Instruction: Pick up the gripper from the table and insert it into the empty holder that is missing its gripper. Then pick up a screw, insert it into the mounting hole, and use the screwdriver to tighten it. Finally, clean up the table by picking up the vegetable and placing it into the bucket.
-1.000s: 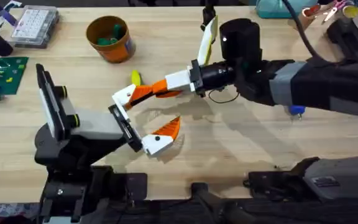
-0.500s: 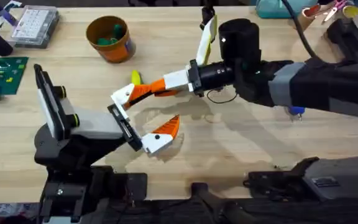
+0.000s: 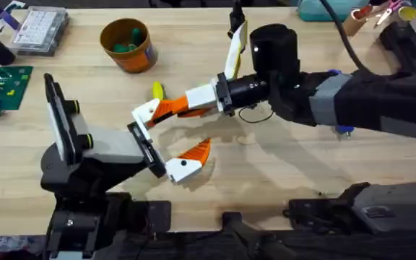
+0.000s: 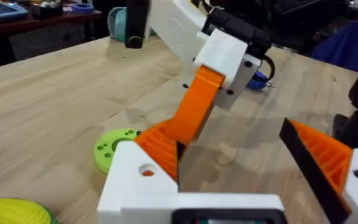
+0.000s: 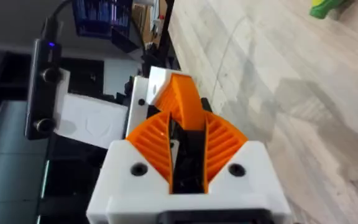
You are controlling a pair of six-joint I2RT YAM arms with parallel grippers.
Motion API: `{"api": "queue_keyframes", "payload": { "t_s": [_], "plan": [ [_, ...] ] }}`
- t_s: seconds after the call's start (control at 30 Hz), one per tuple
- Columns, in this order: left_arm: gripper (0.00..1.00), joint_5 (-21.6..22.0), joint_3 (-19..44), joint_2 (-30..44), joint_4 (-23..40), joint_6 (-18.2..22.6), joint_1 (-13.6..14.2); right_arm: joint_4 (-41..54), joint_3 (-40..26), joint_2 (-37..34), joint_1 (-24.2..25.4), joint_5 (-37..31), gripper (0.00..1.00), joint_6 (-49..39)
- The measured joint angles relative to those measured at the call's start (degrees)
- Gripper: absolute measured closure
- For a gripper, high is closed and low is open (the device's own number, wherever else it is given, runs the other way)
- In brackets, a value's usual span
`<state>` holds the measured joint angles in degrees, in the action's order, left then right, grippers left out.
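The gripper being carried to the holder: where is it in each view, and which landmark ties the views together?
Overhead: the gripper is left of centre, clamped by the right gripper.
Left wrist: it is in the foreground, under the right gripper's orange finger.
Right wrist: its orange wedge stands between that gripper's ribbed pads.
Landmark: the yellow vegetable on the table nearby.
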<state>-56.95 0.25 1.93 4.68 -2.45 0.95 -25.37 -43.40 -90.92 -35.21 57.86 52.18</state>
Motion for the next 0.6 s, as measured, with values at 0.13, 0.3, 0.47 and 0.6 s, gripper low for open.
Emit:
{"api": "queue_keyframes", "payload": {
  "t_s": [0.13,0.3,0.47,0.6],
  "plan": [
    [0.013,-1.12,0.0,0.0,0.1,0.28,0.34,0.06,0.02,0.01,-0.62,0.59,0.694,0.05],
    [0.013,-2.39,0.0,0.0,0.27,0.42,0.53,0.08,0.02,-0.02,-0.96,1.58,0.476,0.16],
    [0.013,-2.43,0.0,0.0,0.27,0.49,0.53,0.07,0.03,-0.02,-0.9,1.76,0.226,0.13],
    [0.014,-2.43,0.0,0.0,0.27,0.49,0.53,0.07,0.04,-0.02,-0.38,1.8,0.126,0.09]
  ]
}}
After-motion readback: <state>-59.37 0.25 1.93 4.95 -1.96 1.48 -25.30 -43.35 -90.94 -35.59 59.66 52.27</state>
